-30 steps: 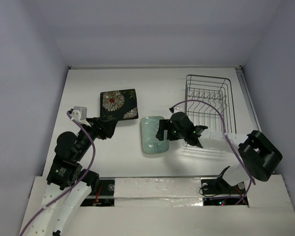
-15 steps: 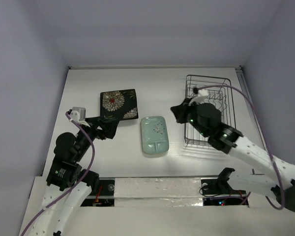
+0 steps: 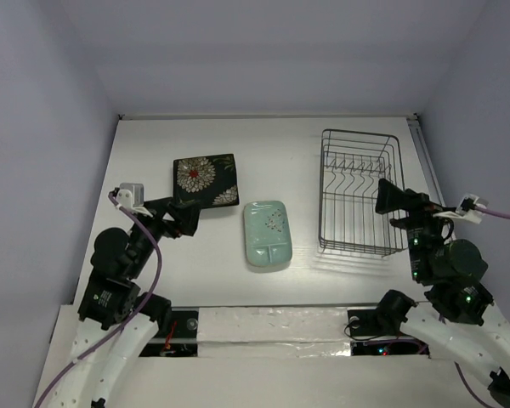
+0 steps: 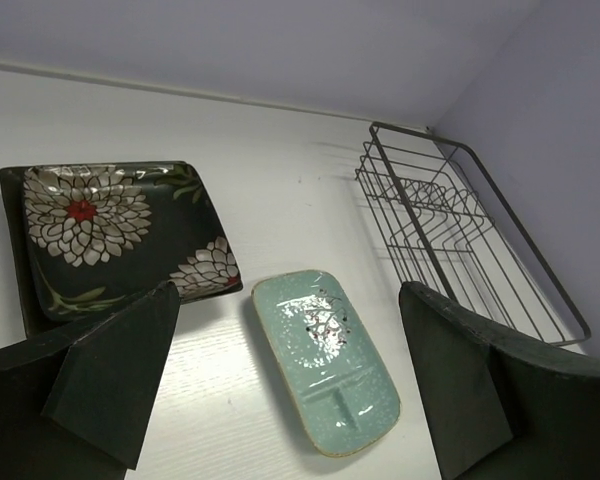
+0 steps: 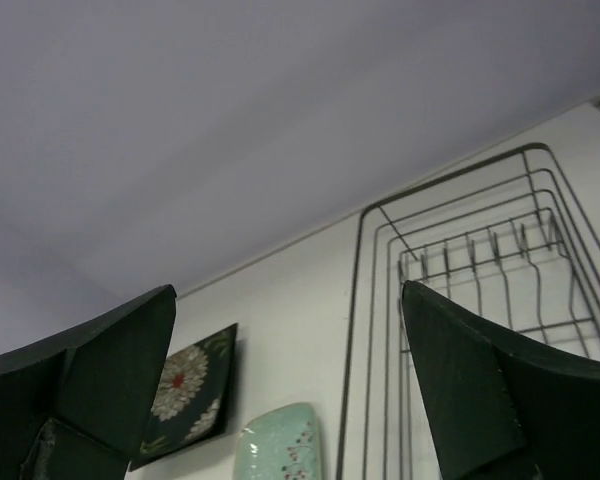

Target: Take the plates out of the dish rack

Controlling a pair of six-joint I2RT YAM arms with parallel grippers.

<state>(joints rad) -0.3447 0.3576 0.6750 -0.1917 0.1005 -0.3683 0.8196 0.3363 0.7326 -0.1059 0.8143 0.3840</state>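
Observation:
The black wire dish rack [image 3: 360, 191] stands at the right with no plate showing in it; it also shows in the left wrist view [image 4: 460, 240] and the right wrist view [image 5: 450, 300]. A black flower-patterned plate [image 3: 205, 179] lies at the left, stacked on another dark plate [image 4: 15, 270]. The pale mint-green plate [image 3: 266, 232] lies flat in the middle. The teal-centred plate is out of view. My left gripper [image 3: 180, 217] is open and empty, below the black plates. My right gripper [image 3: 388, 197] is open and empty over the rack's right side.
Grey walls close in the white table [image 3: 263, 153] on three sides. The table's front edge [image 3: 263, 308] runs just before the arm bases. A purple cable [image 3: 157, 246] loops beside the left arm.
My right arm let go of the mint-green plate, swung right over the rack and drew back toward its base. The left gripper shifted slightly.

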